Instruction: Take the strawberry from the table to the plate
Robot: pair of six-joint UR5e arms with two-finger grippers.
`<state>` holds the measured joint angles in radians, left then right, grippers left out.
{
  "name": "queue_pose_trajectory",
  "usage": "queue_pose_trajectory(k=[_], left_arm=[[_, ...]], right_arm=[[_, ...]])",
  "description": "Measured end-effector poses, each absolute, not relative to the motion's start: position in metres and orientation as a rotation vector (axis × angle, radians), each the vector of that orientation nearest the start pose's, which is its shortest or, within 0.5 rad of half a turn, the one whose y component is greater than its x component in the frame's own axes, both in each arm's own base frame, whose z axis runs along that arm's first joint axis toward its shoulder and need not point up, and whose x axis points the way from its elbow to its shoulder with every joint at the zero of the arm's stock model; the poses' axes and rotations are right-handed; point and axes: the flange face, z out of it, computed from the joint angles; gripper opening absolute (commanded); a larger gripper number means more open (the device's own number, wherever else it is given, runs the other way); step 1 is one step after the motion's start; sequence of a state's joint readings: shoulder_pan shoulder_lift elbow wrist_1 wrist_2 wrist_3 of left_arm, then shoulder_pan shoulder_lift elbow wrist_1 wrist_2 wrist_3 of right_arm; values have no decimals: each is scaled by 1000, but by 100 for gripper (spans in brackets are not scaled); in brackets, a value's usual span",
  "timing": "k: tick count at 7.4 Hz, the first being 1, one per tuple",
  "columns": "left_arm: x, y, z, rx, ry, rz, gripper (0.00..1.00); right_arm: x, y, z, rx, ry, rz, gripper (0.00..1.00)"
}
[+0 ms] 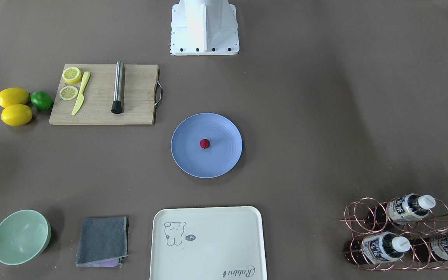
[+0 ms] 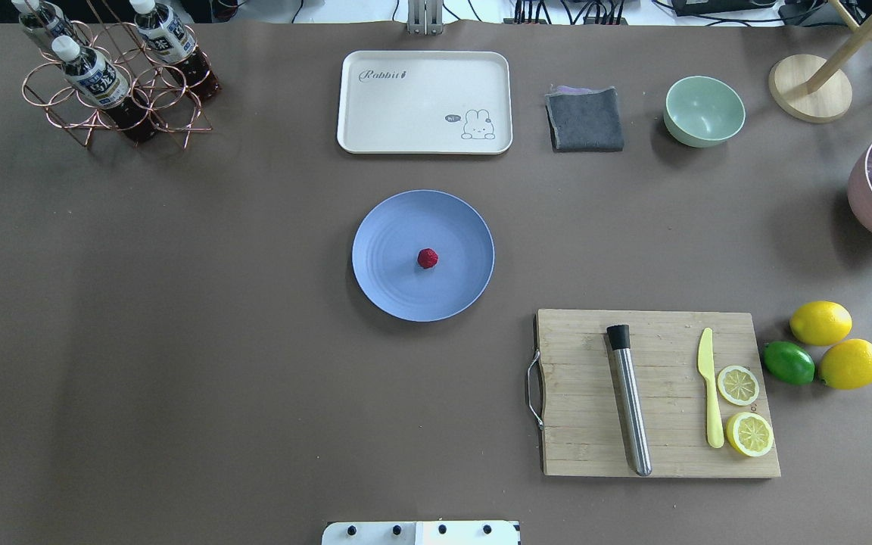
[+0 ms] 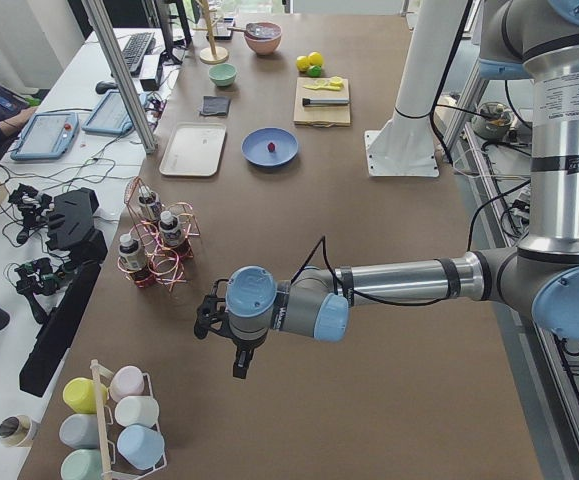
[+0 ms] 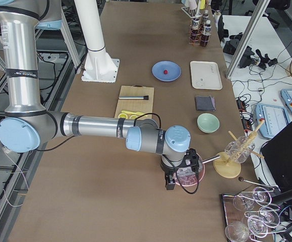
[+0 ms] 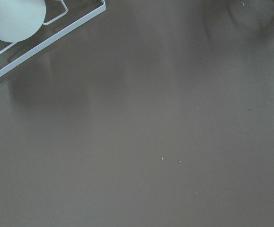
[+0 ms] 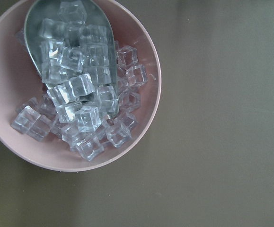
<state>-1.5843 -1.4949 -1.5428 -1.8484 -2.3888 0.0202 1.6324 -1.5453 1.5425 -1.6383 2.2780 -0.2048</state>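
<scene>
Strawberry [image 1: 204, 144] lay on the periwinkle plate [image 1: 193, 163], close to its middle and touching nothing else. The plate sat in the middle of the table [image 1: 305, 128]. From that I judged the placing done.

Handling, as a guess: tiny and light, and roundish, so apt to roll on the shallow plate. Bumpy skin should give some grip, though it is likely soft enough to bruise. Were I to take it again, I would come straight down and pinch gently across its widest part.

My left gripper [image 3: 237, 352] hung over bare table out at the left end, between the copper wire rack [image 1: 354, 220] and a white wire stand [image 5: 47, 41]. My right gripper [image 4: 169, 179] hung by the pink bowl [image 6: 2, 80] out at the right end. Both were well apart from the plate. Both showed only in the side views, so I could not tell whether the fingers were spread or closed. Neither wrist view showed a fingertip.

Containers:
- Pink bowl held a heap of clear ice cubes [image 6: 80, 99] with a metal scoop [image 6: 35, 19] half buried in them.
- Copper wire rack held three white-capped bottles [image 1: 383, 247] of dark liquid.
- White wire stand held pastel cups [image 3: 119, 410].
- Mint-green bowl [image 1: 21, 238] showed its plain inside.
- Cream tray [image 1: 216, 241] carried only its printed cartoon.
</scene>
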Motion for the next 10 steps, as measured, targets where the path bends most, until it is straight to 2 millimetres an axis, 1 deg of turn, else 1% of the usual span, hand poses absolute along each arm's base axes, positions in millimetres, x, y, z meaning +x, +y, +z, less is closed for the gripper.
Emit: queue_pose_trajectory(k=[2,7,10], left_arm=[[-67,-467,665,128,813,56,99],[-67,-459,676,80,810,33,99],[-67,-459,675,83,812,34,98]], right_arm=[[99,-492,671,27,-711,-111,100],[98,-491,671,26,-715,-112,100],[98,-491,671,28,-716,-114,100]])
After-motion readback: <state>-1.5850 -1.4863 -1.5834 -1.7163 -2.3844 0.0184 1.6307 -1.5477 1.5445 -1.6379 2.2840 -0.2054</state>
